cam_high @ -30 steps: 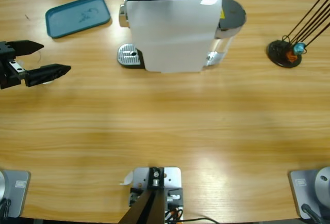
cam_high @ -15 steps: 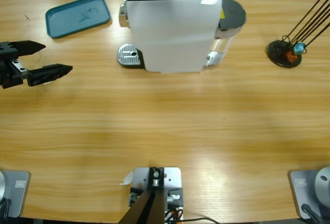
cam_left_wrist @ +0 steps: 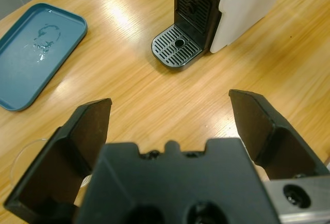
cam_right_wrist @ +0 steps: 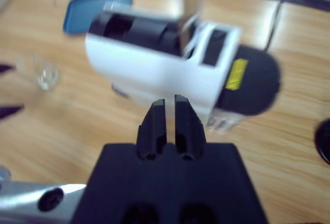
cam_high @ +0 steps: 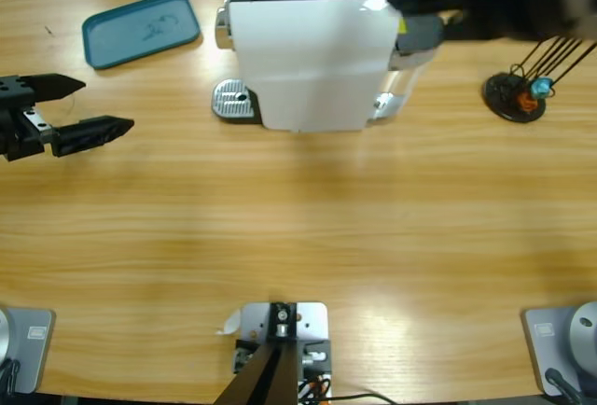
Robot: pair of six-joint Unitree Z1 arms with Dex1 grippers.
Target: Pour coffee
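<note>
A white coffee machine (cam_high: 308, 60) with a black top and yellow sticker stands on a honey-toned, wood-grained table (cam_high: 298, 228). Its perforated silver drip tray (cam_high: 231, 100) sits in front, beside a teal tray (cam_high: 140, 28) and a black stand (cam_high: 513, 97) bearing orange and blue pieces.

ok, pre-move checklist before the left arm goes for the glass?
1. Left gripper open: ok.
2. Left gripper empty: ok, only table shows between the jaws.
3. Clear glass lined up between the left jaws: cannot tell; only its rim shows beside one jaw in the left wrist view.
4. Coffee in the glass: none.
5. Drip tray of the white coffee machine free: ok.
6. Right gripper shut and empty, over the machine: ok.
</note>
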